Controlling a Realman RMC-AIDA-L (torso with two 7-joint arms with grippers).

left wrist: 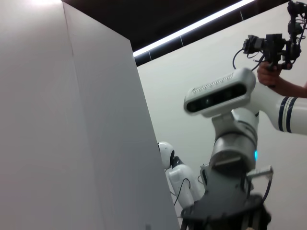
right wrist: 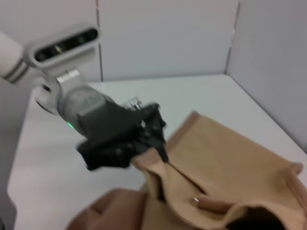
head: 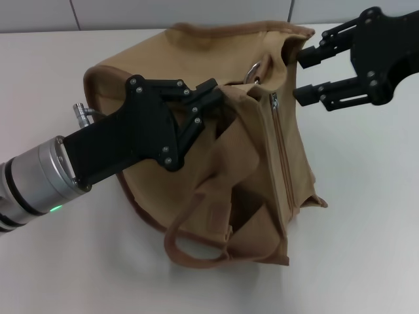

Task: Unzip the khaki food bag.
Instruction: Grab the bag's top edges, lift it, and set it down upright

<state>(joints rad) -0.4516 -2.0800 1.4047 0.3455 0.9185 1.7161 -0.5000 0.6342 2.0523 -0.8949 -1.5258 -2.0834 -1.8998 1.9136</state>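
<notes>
White table point(head: 366, 248) | khaki food bag point(head: 262, 163) | left gripper point(head: 213, 98) jaws seemingly pinching fabric | right gripper point(head: 308, 75) spread beside it

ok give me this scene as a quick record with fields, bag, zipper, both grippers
bag: khaki food bag lying tipped on the white table, handle loop toward the camera
zipper: zipper pull at the far end of the track
left gripper: left gripper pinching the bag's fabric beside the zipper, jaws closed on it
right gripper: right gripper at the bag's far edge near the zipper pull, jaws open, holding nothing
</notes>
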